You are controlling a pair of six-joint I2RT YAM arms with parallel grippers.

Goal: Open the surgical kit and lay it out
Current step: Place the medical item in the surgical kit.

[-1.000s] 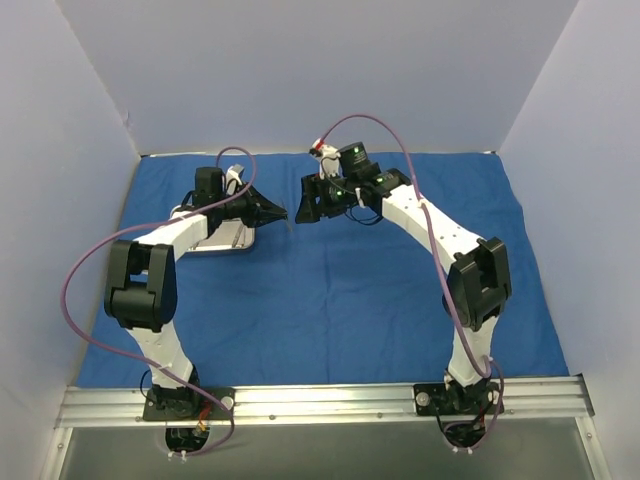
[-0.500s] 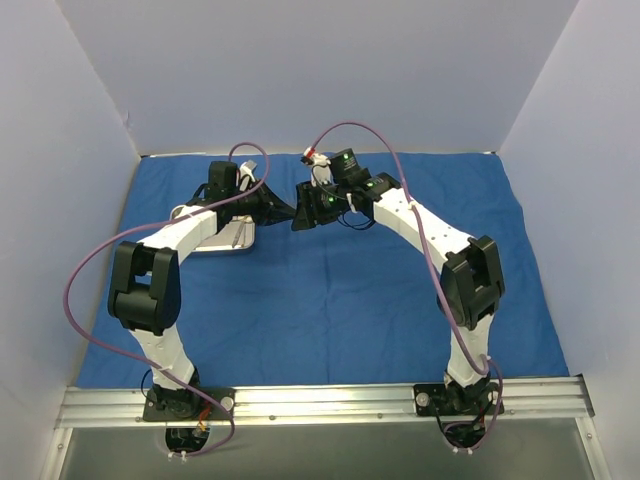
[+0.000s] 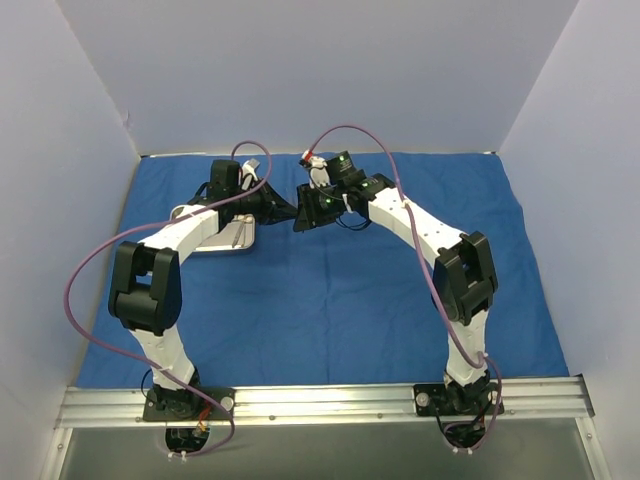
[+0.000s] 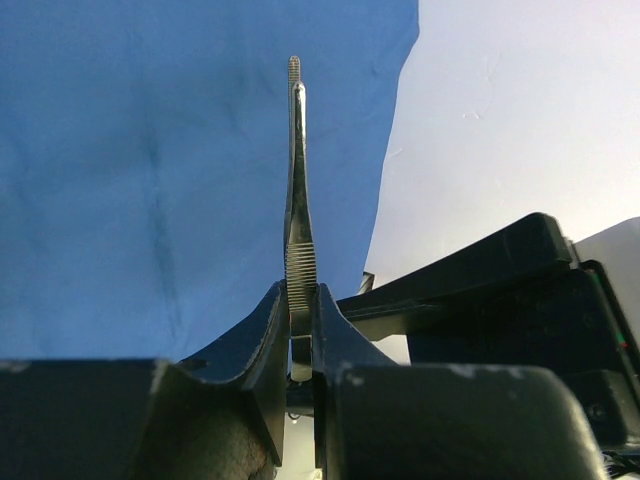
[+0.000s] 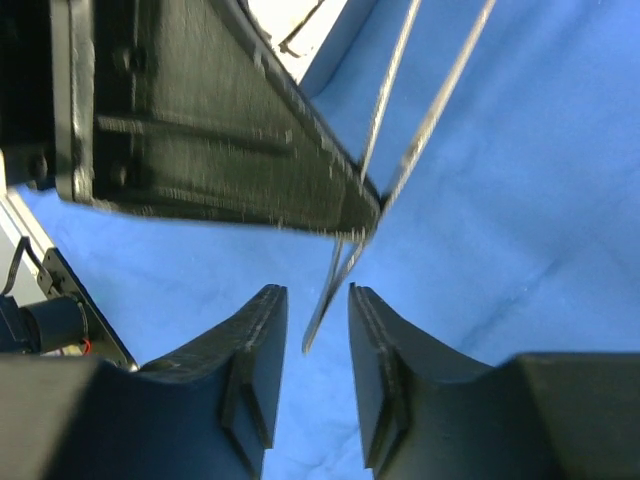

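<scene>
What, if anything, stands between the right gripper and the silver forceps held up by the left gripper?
Nothing visible does. The forceps, clamped in the left gripper, has its free end in the gap of the open right gripper and touches neither finger. Only the blue cloth lies behind.

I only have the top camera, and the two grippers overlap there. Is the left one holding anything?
Observer: Yes. The left gripper is shut on thin steel forceps, pinched at their ribbed grip, with the serrated tip pointing away.
Operator: Has the right one taken them yet?
Observer: Not yet. The right gripper has its jaws open either side of the forceps' free end, with a gap on both sides.
</scene>
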